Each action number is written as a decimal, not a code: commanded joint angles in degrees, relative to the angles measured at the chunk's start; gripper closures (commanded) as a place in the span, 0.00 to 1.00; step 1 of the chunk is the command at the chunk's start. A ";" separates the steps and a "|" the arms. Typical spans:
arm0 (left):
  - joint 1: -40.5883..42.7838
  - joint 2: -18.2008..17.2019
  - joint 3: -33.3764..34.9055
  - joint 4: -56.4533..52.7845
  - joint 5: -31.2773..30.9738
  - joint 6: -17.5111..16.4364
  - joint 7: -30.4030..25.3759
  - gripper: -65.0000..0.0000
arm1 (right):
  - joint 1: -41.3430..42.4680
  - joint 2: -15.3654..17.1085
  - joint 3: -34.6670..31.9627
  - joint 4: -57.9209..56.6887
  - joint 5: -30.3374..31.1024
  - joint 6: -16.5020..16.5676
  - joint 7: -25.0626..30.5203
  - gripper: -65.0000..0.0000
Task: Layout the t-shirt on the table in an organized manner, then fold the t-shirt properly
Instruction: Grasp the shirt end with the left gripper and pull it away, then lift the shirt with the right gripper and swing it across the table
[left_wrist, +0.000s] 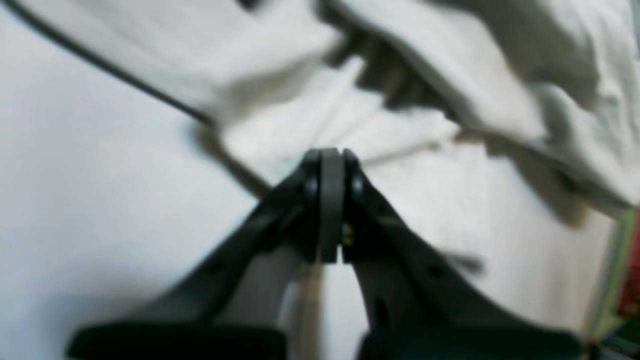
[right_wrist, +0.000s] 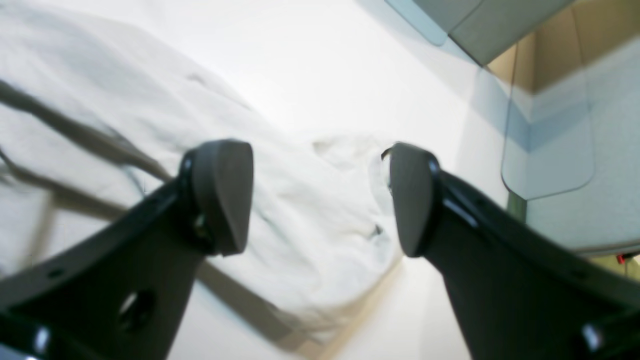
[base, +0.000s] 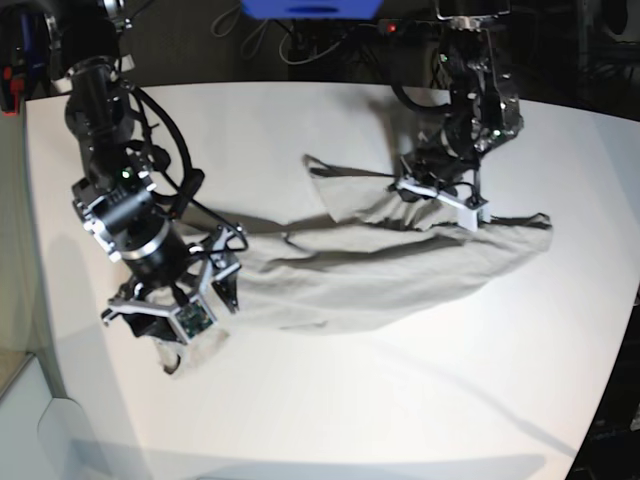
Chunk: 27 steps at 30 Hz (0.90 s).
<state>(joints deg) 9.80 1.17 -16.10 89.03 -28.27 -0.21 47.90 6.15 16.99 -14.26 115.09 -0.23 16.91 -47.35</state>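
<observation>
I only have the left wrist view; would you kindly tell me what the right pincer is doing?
Observer: The right pincer is open, hovering over a bunched end of the t-shirt.
Operator: Thank you. How does the shirt lie overall?
Observer: It stretches as one long wrinkled band across the table, not spread flat.
Operator: And where along it is my left pincer?
Observer: The left pincer, shut, is at the band's far edge, toward the end away from the right pincer.
</observation>
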 joint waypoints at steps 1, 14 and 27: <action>0.79 -2.18 -1.35 0.50 2.38 0.52 0.32 0.99 | 1.19 0.28 0.42 1.00 -0.08 0.19 1.51 0.33; 4.57 -15.89 -21.84 1.21 2.38 -0.01 0.85 0.99 | 1.36 -0.16 0.06 0.91 -0.08 0.19 1.51 0.33; 4.39 -16.60 -24.65 1.21 2.21 -0.01 0.85 0.99 | 0.57 -1.21 -3.10 -1.99 -0.08 0.19 1.42 0.32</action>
<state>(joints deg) 14.31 -14.76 -40.42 89.27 -25.93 -0.58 49.41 5.58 15.44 -17.80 112.53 -0.12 16.91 -47.00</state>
